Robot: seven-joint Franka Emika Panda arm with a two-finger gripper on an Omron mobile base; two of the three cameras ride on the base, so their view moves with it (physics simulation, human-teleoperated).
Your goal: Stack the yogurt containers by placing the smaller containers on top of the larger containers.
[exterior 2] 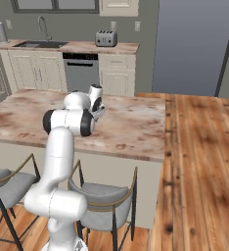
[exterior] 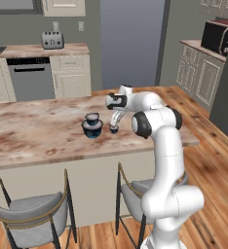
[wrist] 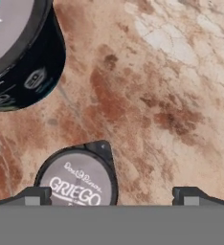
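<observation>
On the island counter (exterior: 38, 131) the widest dark-blue yogurt tub (exterior: 92, 130) stands with the medium tub (exterior: 92, 117) on top of it. The tiny tub (exterior: 114, 129) sits on the counter just to their right. My gripper (exterior: 115, 121) hangs open right over the tiny tub, pointing down. In the hand view the tiny tub's grey "GRIEGO" lid (wrist: 78, 183) lies between my fingertips, closer to the left fingertip (wrist: 33, 196), and my gripper (wrist: 112, 196) holds nothing. The widest tub (wrist: 23, 57) fills that view's upper left corner.
Two grey stools (exterior: 33, 214) stand under the counter's near edge. A toaster (exterior: 52, 40) sits on the back counter above a dishwasher (exterior: 30, 78). A microwave (exterior: 217, 36) is at the far right. Wood floor runs right of the island.
</observation>
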